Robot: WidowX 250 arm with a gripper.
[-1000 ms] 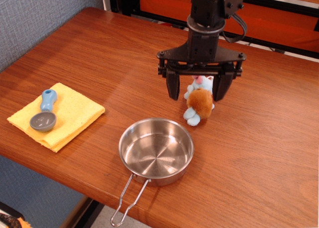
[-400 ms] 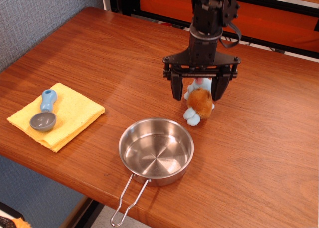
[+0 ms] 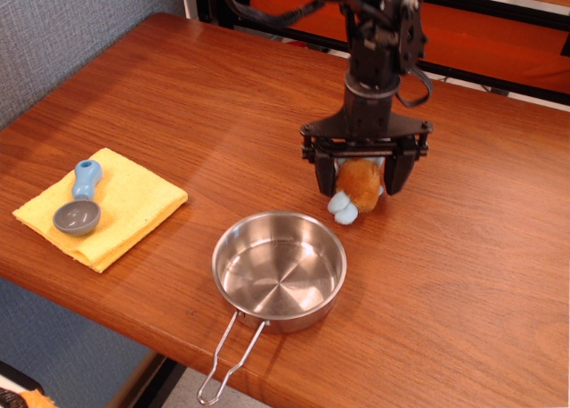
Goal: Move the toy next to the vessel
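Observation:
The toy (image 3: pixel 358 182), a small plush with an orange-brown body and light blue feet, sits on the wooden table just behind and to the right of the vessel. The vessel (image 3: pixel 279 273) is a shiny steel pot, empty, with its wire handle (image 3: pixel 228 359) pointing over the front edge. My gripper (image 3: pixel 361 189) is low over the toy, with one black finger on each side of it. The jaws stand apart and do not visibly squeeze the plush. The toy's head is hidden behind the gripper.
A yellow cloth (image 3: pixel 116 214) lies at the left front with a blue-handled grey spoon (image 3: pixel 78 208) on it. The table's front edge (image 3: pixel 160 341) runs close to the pot. A black and orange frame stands behind the table.
The gripper has come down around the toy and its fingers have drawn closer together. The toy, pot, spoon and cloth have not moved.

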